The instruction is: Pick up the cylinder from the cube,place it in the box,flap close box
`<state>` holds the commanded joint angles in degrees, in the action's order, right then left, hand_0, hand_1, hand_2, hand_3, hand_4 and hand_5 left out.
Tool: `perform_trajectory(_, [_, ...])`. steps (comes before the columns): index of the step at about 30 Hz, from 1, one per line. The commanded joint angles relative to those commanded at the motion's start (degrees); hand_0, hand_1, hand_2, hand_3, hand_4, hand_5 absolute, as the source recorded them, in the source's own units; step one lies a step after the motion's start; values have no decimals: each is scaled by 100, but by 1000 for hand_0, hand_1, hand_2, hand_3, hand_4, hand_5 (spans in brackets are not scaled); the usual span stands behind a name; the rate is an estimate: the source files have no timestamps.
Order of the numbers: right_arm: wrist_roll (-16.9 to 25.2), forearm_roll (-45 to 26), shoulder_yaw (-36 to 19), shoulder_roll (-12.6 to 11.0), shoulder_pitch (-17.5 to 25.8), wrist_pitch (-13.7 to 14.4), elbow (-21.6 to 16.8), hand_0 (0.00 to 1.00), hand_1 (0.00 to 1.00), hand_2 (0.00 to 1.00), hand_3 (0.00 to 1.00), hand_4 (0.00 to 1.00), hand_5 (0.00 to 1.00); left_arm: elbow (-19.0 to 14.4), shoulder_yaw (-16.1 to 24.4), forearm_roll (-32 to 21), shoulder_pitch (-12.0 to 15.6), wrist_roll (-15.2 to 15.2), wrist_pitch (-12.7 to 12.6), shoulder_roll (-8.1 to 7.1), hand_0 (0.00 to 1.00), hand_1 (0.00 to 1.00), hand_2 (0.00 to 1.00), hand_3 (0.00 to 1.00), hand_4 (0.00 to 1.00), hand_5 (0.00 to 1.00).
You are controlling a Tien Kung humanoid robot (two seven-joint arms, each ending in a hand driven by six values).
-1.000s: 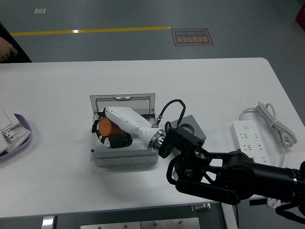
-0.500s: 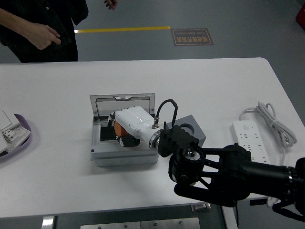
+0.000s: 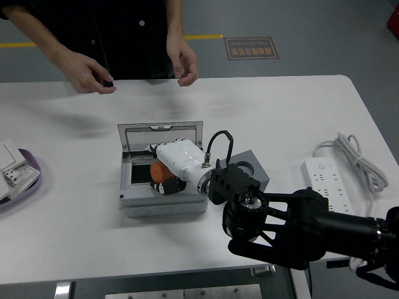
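Head view shows our right hand over the open box, its fingers curled around the orange cylinder, which sits low inside the box and well clear of the grey cube; the lid stands upright behind. Compared with a second ago, we have drawn the hand back from the box's left side toward its middle, and a person's hands have arrived at the far edge. We judge release and lid closing remain.
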<state>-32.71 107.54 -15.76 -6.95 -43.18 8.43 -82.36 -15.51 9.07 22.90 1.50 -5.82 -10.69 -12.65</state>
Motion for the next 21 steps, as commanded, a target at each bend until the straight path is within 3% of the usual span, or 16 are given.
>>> perform_trajectory(4, [65, -71, -51, -28, 52, 66, -51, 850, 756, 781, 864, 854, 217, -4, -7, -4, 2, 2, 0, 4, 514, 567, 564, 609, 725, 177])
perform_trajectory(5, [104, -142, -74, -45, 74, 126, -81, 853, 760, 782, 885, 906, 245, -5, -11, -8, 3, 4, 0, 6, 514, 566, 563, 607, 723, 178])
perform_trajectory(16, [1050, -1593, -724, -564, 307, 1129, -1130, 850, 759, 781, 885, 905, 243, -19, -50, -48, -5, 15, 2, 24, 514, 566, 563, 608, 722, 177])
perform_trajectory(17, [1100, -1696, -770, -603, 261, 1189, -1167, 822, 736, 757, 848, 886, 239, -19, -47, -43, -9, 14, 3, 20, 514, 567, 563, 608, 721, 177])
perform_trajectory(21, [1250, -2053, -894, -726, -35, 1344, -994, 822, 736, 757, 848, 886, 239, -18, -37, -22, -30, 11, 3, -8, 514, 567, 563, 608, 721, 177])
